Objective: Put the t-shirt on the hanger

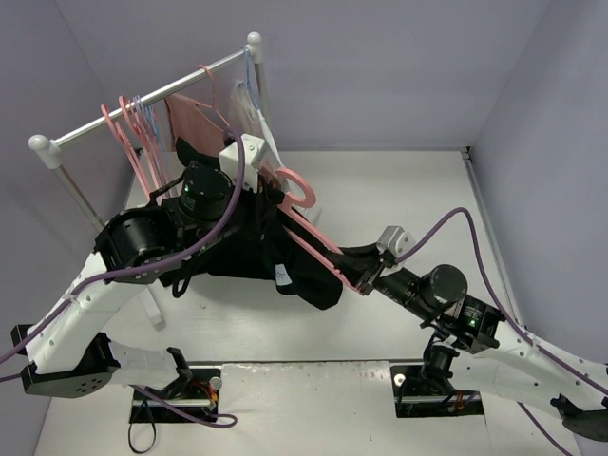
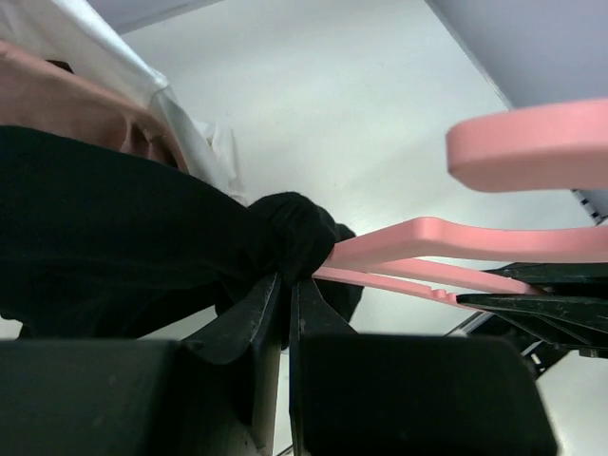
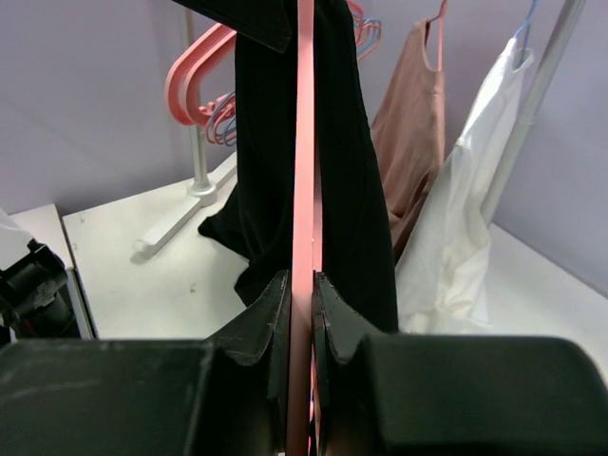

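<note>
Noted rack (image 1: 180, 78) w/ dusty-pink garment (image 3: 418, 123) and white garment (image 3: 465, 237) out beyond both hands, clear of the work.

Saw t-shirt (image 1: 237, 252) held mid-air btwn the two grippers, w/ bulk hanging below left gripper (image 2: 287, 283) and a bunched edge right at its fingertips.

Saw hanger (image 1: 318, 237) running lengthwise from right gripper (image 3: 302, 285), straight out ahead of its fingers toward the left one, w/ hook at the far, left-gripper end. Saw black cloth draped on both faces of the frame ahead of the right fingertips.

Judged the key relation thus: bare hanger arm just past the left fingertips, off to their right in the wrist view, w/ long axis leading away from the bunch. Put left gripper nearer the cloth edge and right gripper nearer the frame's low end. Reckoned next pull prob. goes along that axis, drawing cloth over the shoulder.

Found left gripper pinched tight on the t-shirt bunch, approx. no gap. Found right gripper clamped narrow on the hanger's thin pink bar, pads on either side.

Couldn't tell whether the neck hole sat round the hook.
</note>
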